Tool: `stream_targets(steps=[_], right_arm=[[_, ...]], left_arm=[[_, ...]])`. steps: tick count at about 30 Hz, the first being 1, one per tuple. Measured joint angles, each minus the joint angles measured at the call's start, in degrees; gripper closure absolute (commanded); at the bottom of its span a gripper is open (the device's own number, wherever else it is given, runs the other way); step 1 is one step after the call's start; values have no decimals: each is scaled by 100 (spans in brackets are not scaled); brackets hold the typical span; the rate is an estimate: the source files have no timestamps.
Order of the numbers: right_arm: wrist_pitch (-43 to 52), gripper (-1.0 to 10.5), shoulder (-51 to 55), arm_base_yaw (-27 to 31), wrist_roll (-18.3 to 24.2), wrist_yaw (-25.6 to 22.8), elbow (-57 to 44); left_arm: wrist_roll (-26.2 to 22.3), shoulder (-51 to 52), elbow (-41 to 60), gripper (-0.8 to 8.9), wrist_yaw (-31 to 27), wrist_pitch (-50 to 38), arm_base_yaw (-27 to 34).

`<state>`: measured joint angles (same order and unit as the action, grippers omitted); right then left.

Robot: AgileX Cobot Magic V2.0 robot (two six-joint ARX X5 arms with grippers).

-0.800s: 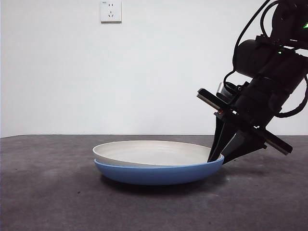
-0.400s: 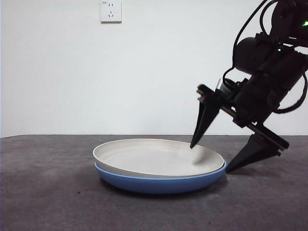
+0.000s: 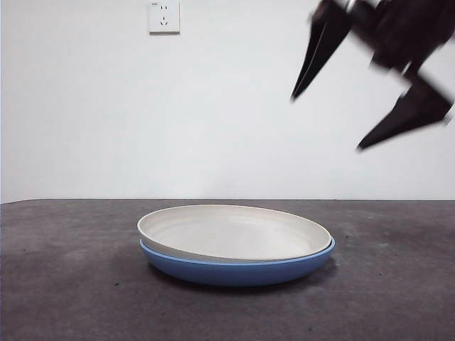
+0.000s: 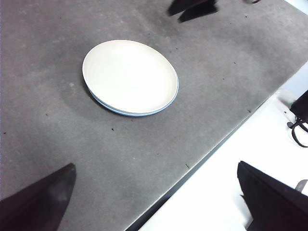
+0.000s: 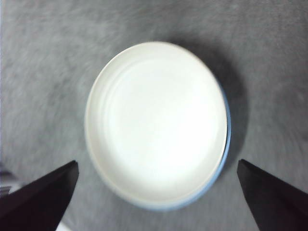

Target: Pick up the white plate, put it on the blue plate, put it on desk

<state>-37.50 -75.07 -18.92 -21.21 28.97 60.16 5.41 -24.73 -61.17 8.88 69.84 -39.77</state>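
**Two plates stacked, both grippers empty**

The white plate (image 3: 231,231) is seen nested inside the blue plate (image 3: 238,268), both resting on the desk (image 3: 64,284). The right gripper (image 3: 327,121) is held high above the blue plate's right rim, jaws spread wide, nothing gripped. The left gripper (image 4: 154,202) is kept well away from the blue plate, jaws likewise wide. A wall socket (image 3: 163,16) is mounted behind.

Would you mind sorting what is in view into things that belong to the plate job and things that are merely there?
Part of the job:
white plate, nested in the blue plate
blue plate, on the desk
desk
right gripper, open, above the plates
left gripper, open, off to the side

Merely there:
wall socket
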Motion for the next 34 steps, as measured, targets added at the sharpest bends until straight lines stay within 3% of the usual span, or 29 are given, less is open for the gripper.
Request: stream_targets(steps=[8, 17, 23, 30, 32, 33, 34], right_arm=[[-1513, 317, 2358, -234, 396, -621, 0], [-2765, 317, 4509, -247, 656, -804, 0], [-3563, 317, 5141, -247, 935, -944, 2], [-3613, 317, 5366, -251, 1012, -949, 2], [-3613, 333, 5366, -251, 1027, -949, 0], [-3613, 402, 5366, -251, 1029, -949, 0], [-3613, 565, 5366, -251, 1029, -949, 0]], left_arm=[[0, 0, 0, 250, -2, 15, 0], [0, 0, 0, 250, -2, 9, 0], [2, 0, 0, 250, -2, 4, 0], [4, 0, 0, 263, -2, 4, 0], [2, 0, 0, 341, -2, 4, 0], [2, 0, 0, 416, -2, 4, 0], [2, 0, 0, 549, 0, 4, 0]])
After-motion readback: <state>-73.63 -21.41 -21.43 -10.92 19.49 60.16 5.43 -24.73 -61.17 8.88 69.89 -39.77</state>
